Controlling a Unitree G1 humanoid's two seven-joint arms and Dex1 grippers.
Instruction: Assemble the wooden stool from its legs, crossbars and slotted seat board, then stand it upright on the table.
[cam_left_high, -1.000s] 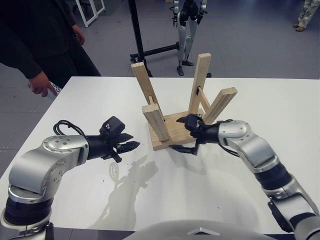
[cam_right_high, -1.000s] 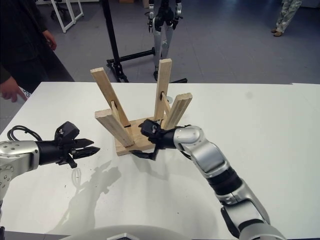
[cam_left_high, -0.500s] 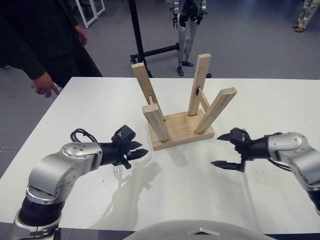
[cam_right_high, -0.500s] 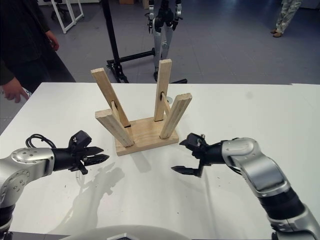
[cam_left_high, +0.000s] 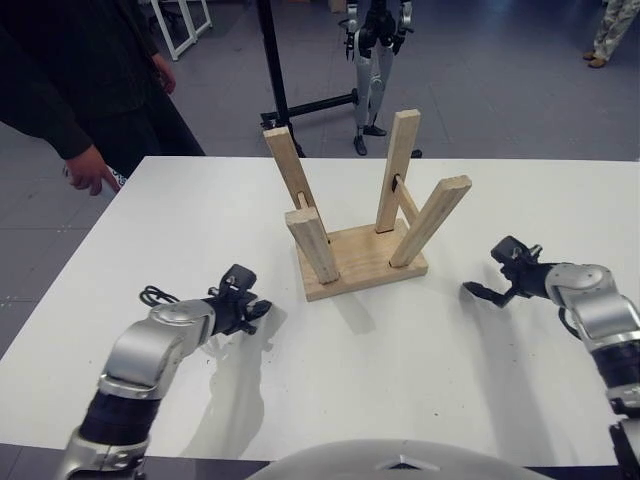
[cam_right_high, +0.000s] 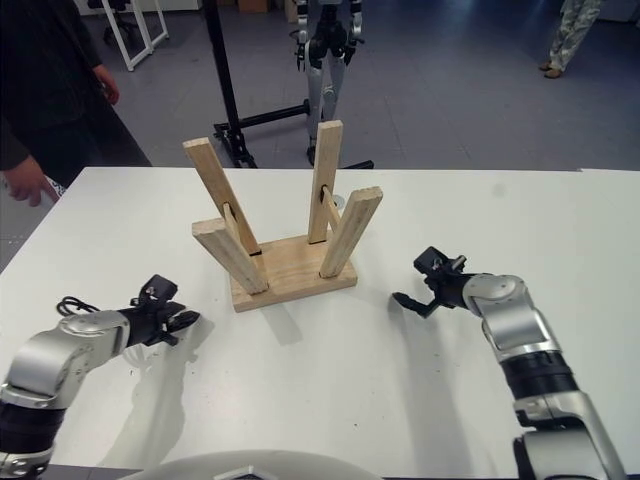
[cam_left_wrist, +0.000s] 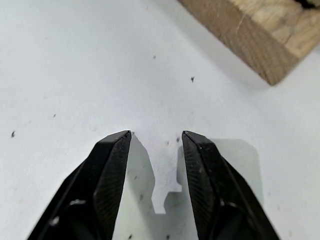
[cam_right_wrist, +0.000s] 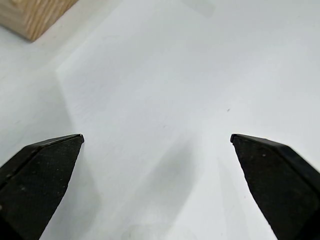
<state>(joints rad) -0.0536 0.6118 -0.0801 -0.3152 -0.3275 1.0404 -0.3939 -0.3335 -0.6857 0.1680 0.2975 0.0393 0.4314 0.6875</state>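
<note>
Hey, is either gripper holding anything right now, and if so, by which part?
Nothing is held. The left gripper and right gripper are both open and empty, each apart from the stool, which rests seat-down between them.

Counted: one stool, built from one seat board and four legs. Two hands are seen, left hand and right hand. One surface is seen.
</note>
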